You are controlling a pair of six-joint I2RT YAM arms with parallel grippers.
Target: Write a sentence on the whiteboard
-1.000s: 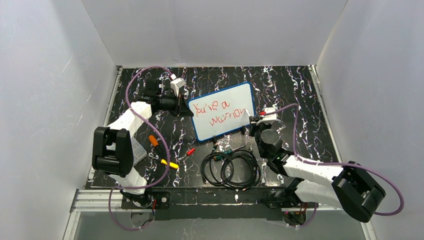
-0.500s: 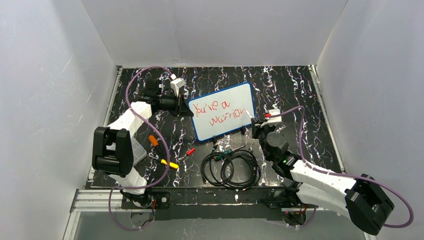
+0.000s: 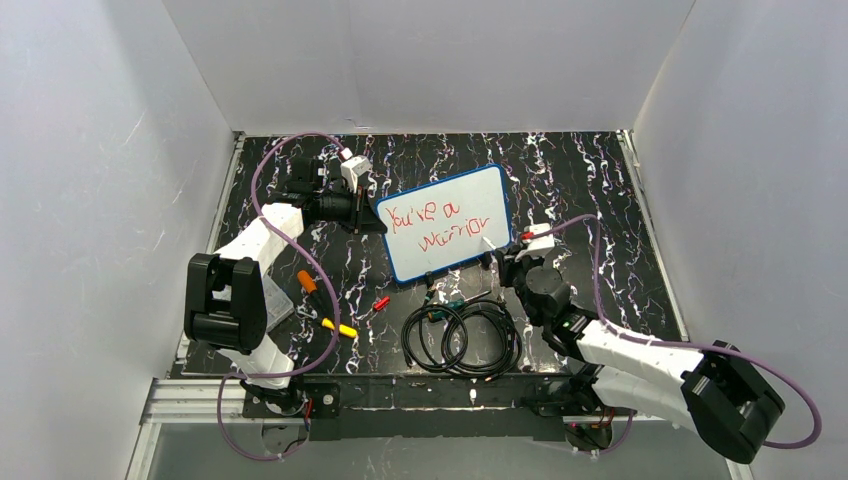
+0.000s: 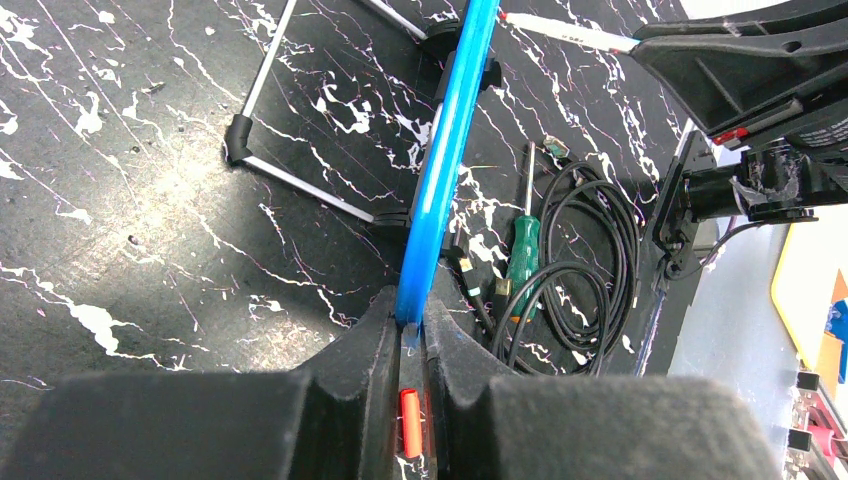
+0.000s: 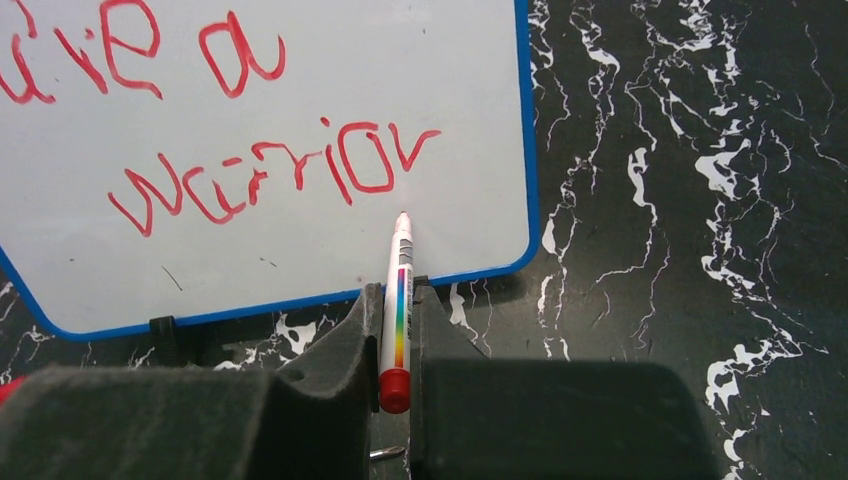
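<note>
Blue-framed and small, the whiteboard (image 3: 447,222) sits near the middle of the black, white-veined worktop (image 3: 600,180), turned at a slant between the two arms. Red handwriting runs across it in two lines, and the sentence (image 5: 290,165) reads "You're a" above "warrior". The left end effector (image 4: 405,310) is clenched on the board's left edge, with the blue frame pinched between its two dark fingers. From that wrist the board is seen edge-on, with a thin wire stand (image 4: 290,170) on the worktop behind it. The right end effector (image 5: 397,295) reaches in from the board's lower right and grips a white marker (image 5: 400,262) with a rainbow stripe and a red end. The marker lies along the gap between the fingers, tip forward. That tip is over the white surface just below the last letters of "warrior", near the bottom frame; I cannot tell whether it touches. Nearer the arm bases, a coil of black cable (image 3: 462,338) lies on the worktop with a green-handled screwdriver (image 4: 522,250) beside it. Well to the left, close to the left arm, lie an orange-handled tool (image 3: 307,281) and a yellow-handled tool (image 3: 340,327).
</note>
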